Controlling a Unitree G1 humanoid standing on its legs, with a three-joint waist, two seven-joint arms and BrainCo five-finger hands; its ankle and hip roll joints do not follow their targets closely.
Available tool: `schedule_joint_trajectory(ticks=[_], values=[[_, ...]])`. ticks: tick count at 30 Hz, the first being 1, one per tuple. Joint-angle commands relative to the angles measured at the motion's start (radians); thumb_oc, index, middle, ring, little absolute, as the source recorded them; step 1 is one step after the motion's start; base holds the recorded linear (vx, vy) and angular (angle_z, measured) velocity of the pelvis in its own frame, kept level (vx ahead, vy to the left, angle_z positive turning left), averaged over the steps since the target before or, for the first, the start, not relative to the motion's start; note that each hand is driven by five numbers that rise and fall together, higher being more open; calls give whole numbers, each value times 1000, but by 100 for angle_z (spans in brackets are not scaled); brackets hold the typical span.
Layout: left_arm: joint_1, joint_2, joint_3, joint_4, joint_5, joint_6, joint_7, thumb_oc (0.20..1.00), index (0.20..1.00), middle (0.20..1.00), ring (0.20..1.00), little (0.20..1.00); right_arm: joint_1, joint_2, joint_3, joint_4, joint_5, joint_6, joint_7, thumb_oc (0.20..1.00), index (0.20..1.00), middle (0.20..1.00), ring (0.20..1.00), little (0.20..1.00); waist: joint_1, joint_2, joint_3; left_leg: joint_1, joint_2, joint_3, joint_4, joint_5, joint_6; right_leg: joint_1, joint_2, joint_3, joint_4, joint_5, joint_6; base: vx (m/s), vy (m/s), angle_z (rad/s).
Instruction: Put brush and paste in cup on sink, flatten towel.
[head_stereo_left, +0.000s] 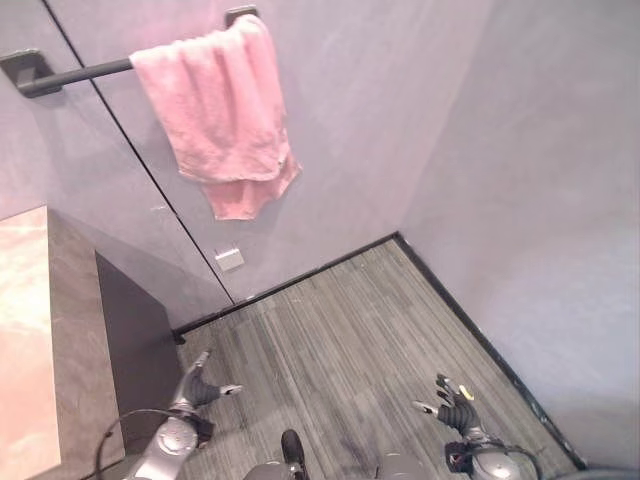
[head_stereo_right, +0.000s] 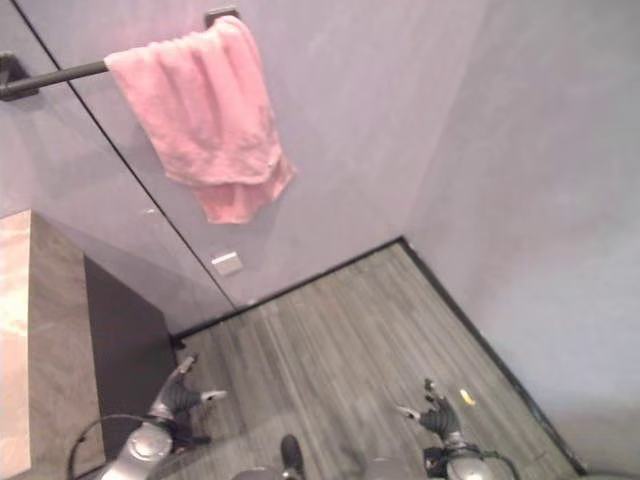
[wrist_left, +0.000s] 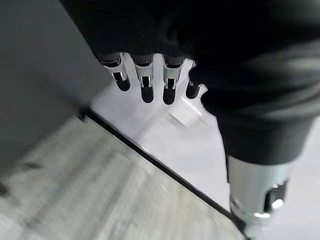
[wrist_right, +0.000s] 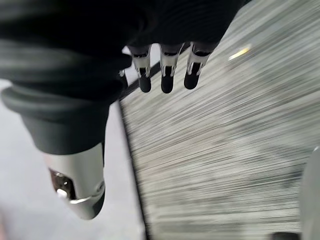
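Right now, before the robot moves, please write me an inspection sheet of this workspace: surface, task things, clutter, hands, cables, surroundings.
Surface: grey striped plank floor; edge of a stone-look counter at the robot's left.
Task things: pink towel hangs bunched and uneven over a dark wall bar, not flattened. Brush, paste, cup: nothing seen.
Clutter: small yellow speck on the floor near the right hand; what it is cannot be told.
Hands: left hand open, low by the counter, holding nothing; right hand open, above the floor, holding nothing.
Cables: nothing seen.
Surroundings: grey walls, a small wall plate under the towel.
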Motion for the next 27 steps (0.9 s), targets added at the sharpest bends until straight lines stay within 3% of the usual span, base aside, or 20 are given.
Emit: schedule_joint_trajectory(ticks=[1,3,5,7,11,14,15,16,18,19,20,21,22,23,25,27], values=[[-4,27,16,-9,30,-37,13,1000,1000,1000,1000,1000,-56,3,17,-21,31,-52,10,1000,1000,1000,1000,1000,10,-2,3,-26,15,-20,71,-8,-64,33,60,-101,-296,238,-3,214,70,60],[-15,14,9,8,16,-39,19,1000,1000,1000,1000,1000,-66,6,23,-9,49,-61,7,1000,1000,1000,1000,1000,-2,4,2,12,9,-43,64,-12,-75,-4,65,-164,-423,214,-10,300,44,42],[-24,4,2,22,10,-39,17,1000,1000,1000,1000,1000,-75,8,27,4,54,-62,7,1000,1000,1000,1000,1000,-11,0,5,34,-4,-63,71,-17,-80,-19,83,-166,-489,228,-5,322,17,43],[-67,-20,-33,57,20,-40,11,1000,1000,1000,1000,1000,-88,3,24,26,41,-60,-12,1000,1000,1000,1000,1000,-40,-12,12,98,-34,-113,83,-41,-89,-61,90,-153,-646,294,15,456,-6,58],[-93,-40,-88,63,65,-45,-1,1000,1000,1000,1000,1000,-89,-11,3,27,23,-57,-23,1000,1000,1000,1000,1000,-79,0,5,168,-39,-185,93,-58,-104,-74,94,-127,-654,335,25,316,-35,76],[-105,-46,-117,74,81,-49,-9,1000,1000,1000,1000,1000,-83,-21,-3,42,22,-55,-25,1000,1000,1000,1000,1000,-86,1,-12,184,-41,-212,116,-71,-109,-43,101,-110,-648,336,10,282,-117,83],[-109,-55,-126,85,86,-51,-7,1000,1000,1000,1000,1000,-95,-49,-14,68,-6,-52,-38,1000,1000,1000,1000,1000,-76,12,-40,195,-26,-223,155,-61,-131,5,111,-136,-665,324,-7,280,-154,31],[-109,-55,-126,85,86,-51,-7,1000,1000,1000,1000,1000,-95,-49,-14,68,-6,-52,-38,1000,1000,1000,1000,1000,-77,13,-39,195,-25,-224,156,-62,-131,7,112,-137,-667,325,-8,351,-198,5],[-106,-62,-122,87,73,-49,-6,1000,1000,1000,1000,1000,-99,-68,-28,65,-4,-51,-45,1000,1000,1000,1000,1000,-73,16,-47,157,-12,-204,255,0,-178,46,109,-162,-696,317,-19,152,-98,1],[-107,-62,-122,87,73,-49,-6,1000,1000,1000,1000,1000,-100,-69,-28,65,-4,-51,-45,1000,1000,1000,1000,1000,-75,17,-47,153,-11,-206,262,-4,-179,46,110,-164,-698,318,-19,161,-118,8],[-117,-59,-130,83,72,-48,-6,1000,1000,1000,1000,1000,-108,-78,-39,68,7,-52,-53,1000,1000,1000,1000,1000,-71,8,-39,91,-2,-186,365,47,-225,84,96,-178,-727,312,-27,130,-111,21],[-126,-54,-131,75,74,-48,-5,1000,1000,1000,1000,1000,-108,-88,-44,58,20,-55,-51,1000,1000,1000,1000,1000,-67,-5,-29,51,2,-162,437,75,-246,104,82,-185,-737,308,-34,127,-110,30],[-127,-53,-131,75,73,-48,-5,1000,1000,1000,1000,1000,-108,-88,-45,58,20,-55,-51,1000,1000,1000,1000,1000,-67,-4,-29,46,3,-163,445,71,-247,103,84,-186,-738,309,-34,140,-113,29],[-130,-42,-125,56,70,-49,-3,1000,1000,1000,1000,1000,-104,-105,-54,41,40,-59,-45,1000,1000,1000,1000,1000,-61,-18,-18,7,34,-107,485,73,-245,130,72,-196,-752,295,-47,128,-78,18],[-135,-35,-119,42,62,-50,-1,1000,1000,1000,1000,1000,-90,-119,-74,35,54,-61,-51,1000,1000,1000,1000,1000,-66,-19,-21,-8,130,-9,378,58,-215,151,54,-222,-759,274,-42,172,-11,27],[-122,-28,-108,37,55,-52,3,1000,1000,1000,1000,1000,-89,-132,-86,23,58,-65,-53,1000,1000,1000,1000,1000,-48,-17,-23,-20,153,-27,243,21,-198,161,45,-212,-762,259,-28,170,91,51]])
